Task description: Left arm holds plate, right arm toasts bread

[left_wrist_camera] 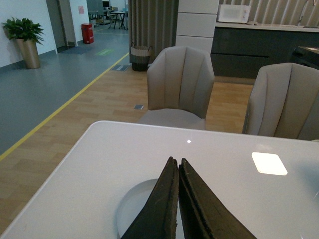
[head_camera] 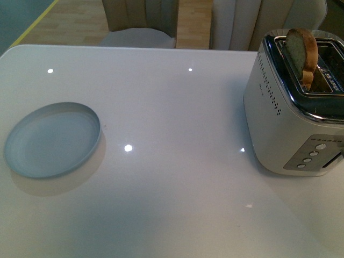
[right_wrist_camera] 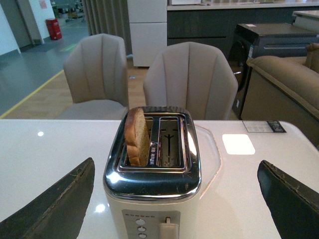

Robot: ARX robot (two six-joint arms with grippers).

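Note:
The pale blue-grey plate (head_camera: 52,140) lies empty on the white table at the left. The bread (head_camera: 301,54) stands upright in one slot of the white and chrome toaster (head_camera: 290,113) at the right, its top half sticking out. Neither arm shows in the front view. In the left wrist view my left gripper (left_wrist_camera: 178,162) is shut with nothing between its fingers, hovering over the plate (left_wrist_camera: 134,206). In the right wrist view my right gripper (right_wrist_camera: 175,172) is wide open, facing the toaster (right_wrist_camera: 154,174) from its lever end, apart from the bread (right_wrist_camera: 136,136).
The toaster's lever (right_wrist_camera: 167,230) and buttons (right_wrist_camera: 141,228) face my right gripper. The second slot (right_wrist_camera: 169,142) holds nothing. Grey chairs (right_wrist_camera: 190,79) stand behind the table's far edge (head_camera: 129,47).

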